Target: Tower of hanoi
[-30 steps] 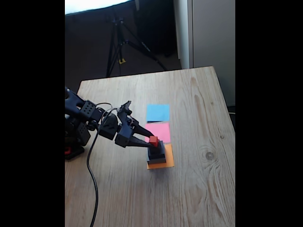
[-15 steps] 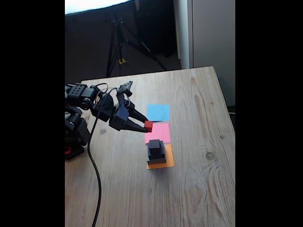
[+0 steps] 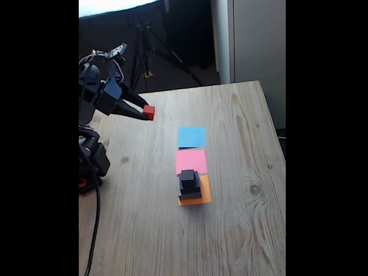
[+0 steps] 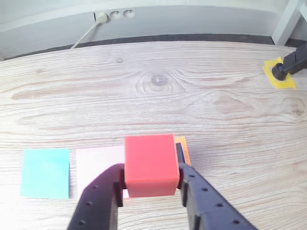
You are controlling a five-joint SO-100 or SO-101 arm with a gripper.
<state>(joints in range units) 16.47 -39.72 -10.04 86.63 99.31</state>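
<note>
A tiny red cube (image 3: 149, 112) hangs high above the table's far left part, with my gripper (image 3: 147, 113) shut on it. In the wrist view the red cube (image 4: 150, 165) sits between the two black fingers (image 4: 98, 196), and my gripper (image 4: 150, 187) holds it by its sides. The rest of the tower (image 3: 190, 184) stands on the orange paper square (image 3: 195, 199): a small black cube on a medium black block on a flat grey block. That stack is well to the right of and nearer than the gripper in the fixed view.
A blue paper square (image 3: 191, 137) and a pink paper square (image 3: 191, 160) lie in a row beyond the orange one; both are bare. The arm's base (image 3: 92, 167) stands at the table's left edge. A tripod (image 3: 146, 52) stands behind the table.
The gripper lifted the red cube off the top of the black stack, then swung it up and to the left, away from the paper squares.
</note>
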